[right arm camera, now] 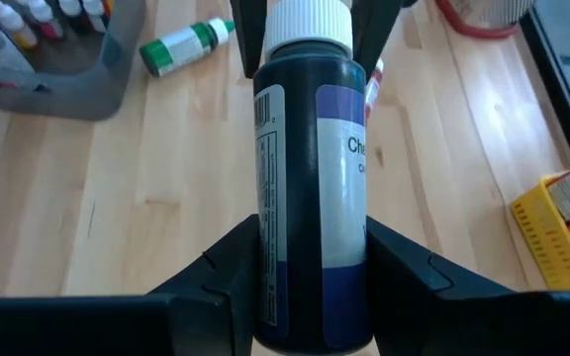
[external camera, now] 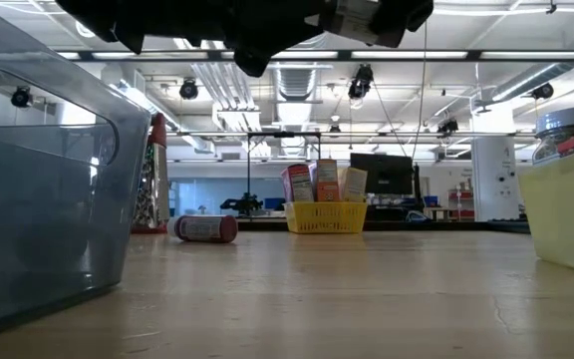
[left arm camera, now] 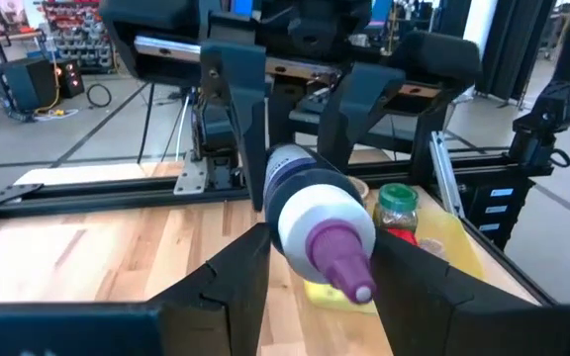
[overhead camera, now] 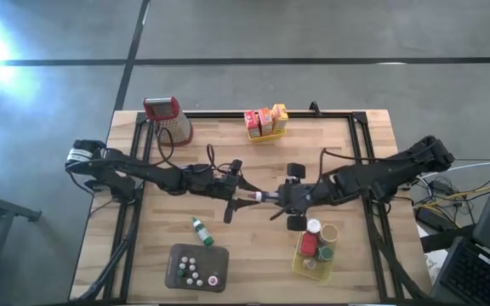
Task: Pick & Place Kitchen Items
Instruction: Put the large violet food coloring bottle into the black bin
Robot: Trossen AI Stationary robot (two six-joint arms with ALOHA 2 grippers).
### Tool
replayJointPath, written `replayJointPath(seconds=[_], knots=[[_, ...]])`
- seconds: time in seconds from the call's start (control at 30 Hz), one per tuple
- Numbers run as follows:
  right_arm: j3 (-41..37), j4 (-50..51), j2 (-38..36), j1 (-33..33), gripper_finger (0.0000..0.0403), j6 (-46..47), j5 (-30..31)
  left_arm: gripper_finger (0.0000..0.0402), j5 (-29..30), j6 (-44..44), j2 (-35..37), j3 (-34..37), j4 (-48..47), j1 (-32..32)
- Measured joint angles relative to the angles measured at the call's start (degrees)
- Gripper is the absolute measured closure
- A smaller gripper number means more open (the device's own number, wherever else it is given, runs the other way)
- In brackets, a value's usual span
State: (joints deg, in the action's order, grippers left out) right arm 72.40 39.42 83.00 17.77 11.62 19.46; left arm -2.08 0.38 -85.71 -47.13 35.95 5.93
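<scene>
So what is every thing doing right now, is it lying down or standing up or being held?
Purple-capped bottle: held in the air by both grippers.
Left gripper: shut on the bottle's cap end.
Right gripper: shut on the bottle's dark body.
Green bottle: lying on its side on the table.
Grater: standing upright.
Boxes: standing in the yellow basket.
Small bottles: upright in the grey tray.

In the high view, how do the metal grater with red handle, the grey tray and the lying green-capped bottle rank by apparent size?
1. Grey tray, largest.
2. Metal grater with red handle.
3. Green-capped bottle, smallest.
</scene>
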Motion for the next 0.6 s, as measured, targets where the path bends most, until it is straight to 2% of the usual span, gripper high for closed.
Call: replayJointPath(seconds=[0.2, 0.43, 0.6], knots=[[2.4, 2.4, 2.3, -1.3, 0.0261, 0.4, -0.4, 0.0231, -0.7, -0.8, 0.0, 0.5, -1.0, -0.1], [2.3, 0.9, 2.0, -1.6, 0.0264, 0.1, -0.4, 0.0181, -1.9, 1.5, 0.0, 0.2, -1.5, -0.2], [2.3, 1.5, 1.9, -1.6, 0.0266, 0.1, -0.4, 0.0171, -2.2, 2.8, 0.0, -1.0, -2.1, -0.1]])
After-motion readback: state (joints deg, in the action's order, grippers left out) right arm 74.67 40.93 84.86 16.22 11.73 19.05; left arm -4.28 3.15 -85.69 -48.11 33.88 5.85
